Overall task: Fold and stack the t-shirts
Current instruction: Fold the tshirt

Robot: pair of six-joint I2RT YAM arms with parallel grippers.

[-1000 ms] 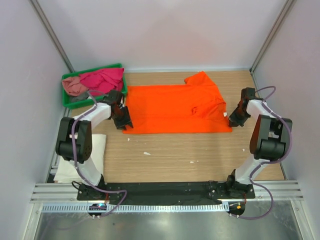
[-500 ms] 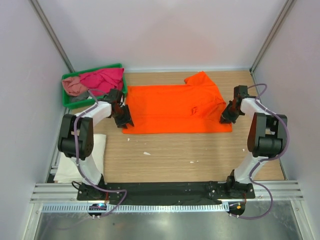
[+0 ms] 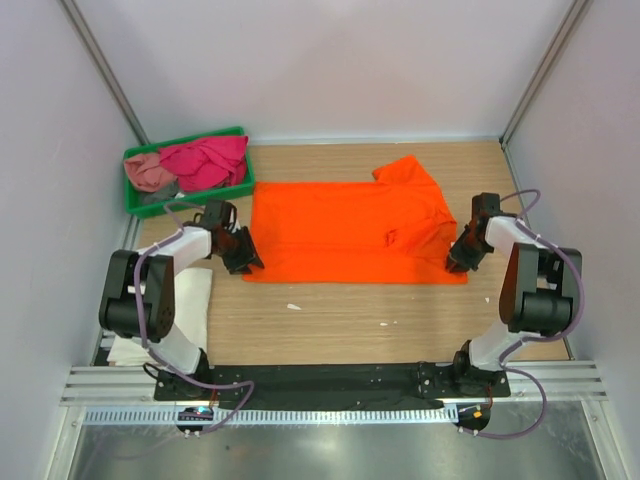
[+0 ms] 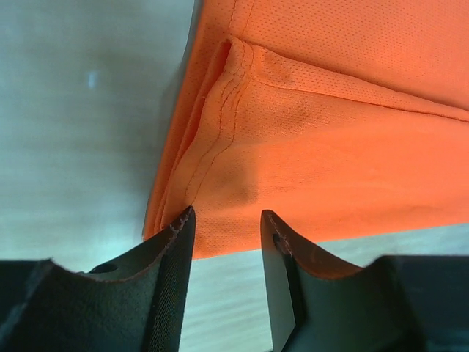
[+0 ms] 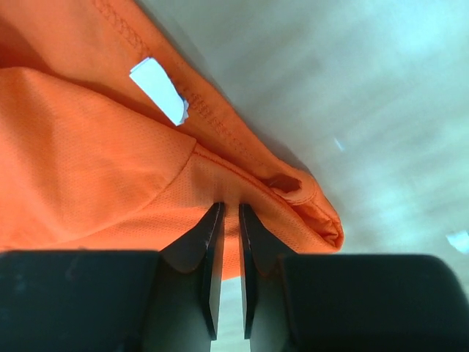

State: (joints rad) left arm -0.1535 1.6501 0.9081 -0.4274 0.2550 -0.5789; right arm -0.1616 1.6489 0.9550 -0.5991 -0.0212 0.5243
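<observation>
Top external: I count five t-shirts: one orange t-shirt (image 3: 345, 230) spread on the table (image 3: 350, 320), one magenta t-shirt, one pink t-shirt and one grey t-shirt in the green tray (image 3: 185, 139), one white t-shirt (image 3: 195, 295) near-left. Left wrist: left gripper (image 4: 227, 213) released, the orange corner just beyond its fingertips. Right wrist: right gripper (image 5: 230, 207) parted by a slit at the hem; I cannot tell whether it grasps.

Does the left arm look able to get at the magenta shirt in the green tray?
Probably yes. The left end effector sits at a corner of the orange shirt, near the tray, and nothing stands between it and the magenta shirt.
</observation>
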